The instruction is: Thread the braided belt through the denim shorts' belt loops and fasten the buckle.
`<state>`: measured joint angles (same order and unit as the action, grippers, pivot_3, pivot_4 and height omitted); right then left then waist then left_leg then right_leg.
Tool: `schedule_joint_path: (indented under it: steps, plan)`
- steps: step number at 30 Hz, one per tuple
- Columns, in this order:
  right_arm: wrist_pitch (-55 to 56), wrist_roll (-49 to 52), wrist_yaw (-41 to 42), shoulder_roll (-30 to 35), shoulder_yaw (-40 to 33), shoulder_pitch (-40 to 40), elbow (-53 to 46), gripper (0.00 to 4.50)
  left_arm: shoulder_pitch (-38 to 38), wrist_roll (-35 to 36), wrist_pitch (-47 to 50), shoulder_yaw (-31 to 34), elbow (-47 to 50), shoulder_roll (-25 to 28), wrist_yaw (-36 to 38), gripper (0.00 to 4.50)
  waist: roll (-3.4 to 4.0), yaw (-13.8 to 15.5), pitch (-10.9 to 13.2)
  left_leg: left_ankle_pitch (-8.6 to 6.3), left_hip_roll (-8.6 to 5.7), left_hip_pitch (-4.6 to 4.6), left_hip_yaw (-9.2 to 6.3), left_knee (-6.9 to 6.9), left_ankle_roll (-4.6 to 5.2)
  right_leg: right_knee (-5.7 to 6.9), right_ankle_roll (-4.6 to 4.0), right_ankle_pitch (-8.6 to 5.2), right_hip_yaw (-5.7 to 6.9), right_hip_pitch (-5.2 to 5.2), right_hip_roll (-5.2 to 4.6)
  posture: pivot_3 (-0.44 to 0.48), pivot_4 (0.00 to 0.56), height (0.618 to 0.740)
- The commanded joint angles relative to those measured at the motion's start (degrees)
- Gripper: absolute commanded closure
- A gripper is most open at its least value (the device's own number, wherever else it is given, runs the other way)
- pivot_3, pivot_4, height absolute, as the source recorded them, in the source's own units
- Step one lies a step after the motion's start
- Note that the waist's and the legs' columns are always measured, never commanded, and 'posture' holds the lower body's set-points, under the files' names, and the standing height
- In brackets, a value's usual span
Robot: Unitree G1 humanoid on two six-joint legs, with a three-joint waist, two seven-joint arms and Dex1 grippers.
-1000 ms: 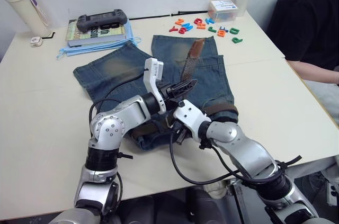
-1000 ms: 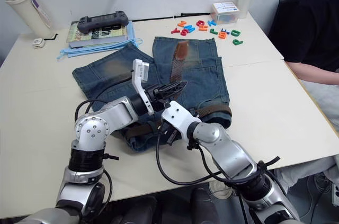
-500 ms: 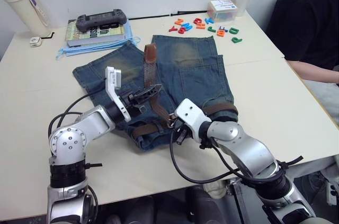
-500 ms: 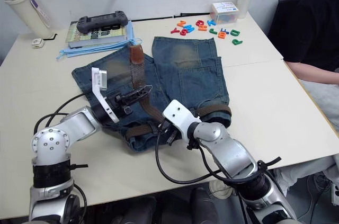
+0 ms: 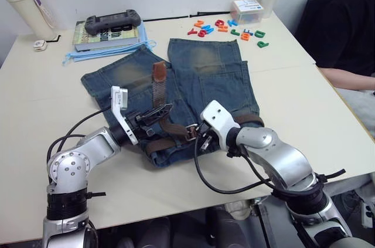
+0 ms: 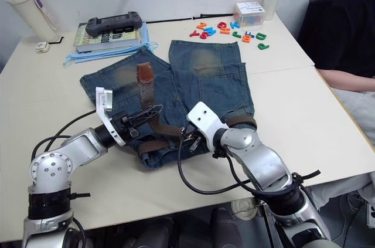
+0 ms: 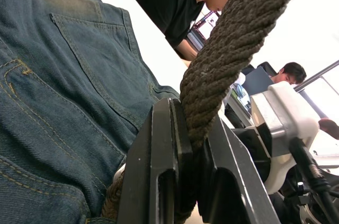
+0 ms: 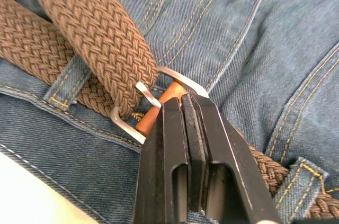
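Fastening is the step in hand. Blue denim shorts (image 5: 199, 84) with faded thigh patches lie flat in the middle of the pale tabletop (image 5: 304, 101), waistband toward the near edge. The dark brown braided belt (image 8: 79, 38) runs along that waistband under at least one narrow denim belt loop (image 8: 66, 83), and its free end passes through the small silver-grey metal buckle (image 8: 151, 99) near the centre of the waistband.

The left gripper (image 5: 153, 116) is pinching the belt's free end, which rises from its fingers and points away toward the far side, ending in a tan leather tip (image 5: 158, 71). The right gripper (image 8: 183, 128) has its fingers pressed together, nipping the tan leather part just behind the buckle frame.

Recommendations, as judgement:
- Keep the right gripper steady as the anchor, so the frame does not slide along the waistband.
- Draw the free end leftward and low along the waistband; a steep upward pull would likely lift the denim.
- Whether the prong has entered the weave cannot be told; tension should be eased so it can seat.
- The weave looks compliant, so a firm pinch is advisable.
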<state>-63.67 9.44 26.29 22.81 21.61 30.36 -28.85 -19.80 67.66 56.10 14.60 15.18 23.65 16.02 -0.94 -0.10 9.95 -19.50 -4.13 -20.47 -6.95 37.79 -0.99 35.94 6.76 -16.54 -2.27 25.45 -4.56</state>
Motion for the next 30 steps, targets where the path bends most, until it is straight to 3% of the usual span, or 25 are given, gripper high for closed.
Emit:
schedule_joint_path:
  steps: [1, 19, 24, 30]
  plan:
    - [2.09, -0.57, -0.67, -0.46, 0.87, -0.47, -0.11, 4.47, 0.09, -0.33, -1.19, -0.09, 2.00, 0.18, 1.16, 4.50, 0.00, -0.03, 0.00, 0.00, 0.00, 0.00, 0.00, 0.00, 0.00, 0.00, 0.00, 0.00, 0.00, 0.00, 0.00, 0.000, 0.150, 0.738]
    - [4.10, -4.21, -1.44, 0.22, 7.61, -3.74, 2.59, 4.47, -4.94, -1.03, -1.92, -4.17, 4.10, -5.62, -5.82, 4.50, -0.03, -0.04, -0.03, 0.00, 0.00, 0.02, 0.00, 0.02, 0.00, 0.01, 0.00, 0.00, 0.00, -0.02, 0.01, 0.000, 0.150, 0.738]
    - [4.26, -5.00, -1.14, 0.60, 7.85, -4.99, 1.83, 4.47, -6.18, -10.60, -3.78, -11.44, 4.65, -4.77, -5.47, 4.50, -0.04, 0.07, -0.04, 0.00, 0.01, 0.04, 0.01, 0.01, -0.01, 0.01, 0.00, 0.00, 0.00, -0.04, 0.03, 0.000, 0.150, 0.738]
    - [3.93, -6.31, -0.71, 1.28, 9.07, -5.44, 0.78, 4.47, -10.89, -19.57, -5.60, -16.57, -4.48, -10.66, -7.20, 4.50, -0.10, 0.42, -0.10, 0.01, -0.09, 0.06, -0.05, 0.07, 0.02, -0.01, 0.01, 0.00, 0.07, -0.16, 0.05, 0.000, 0.150, 0.738]
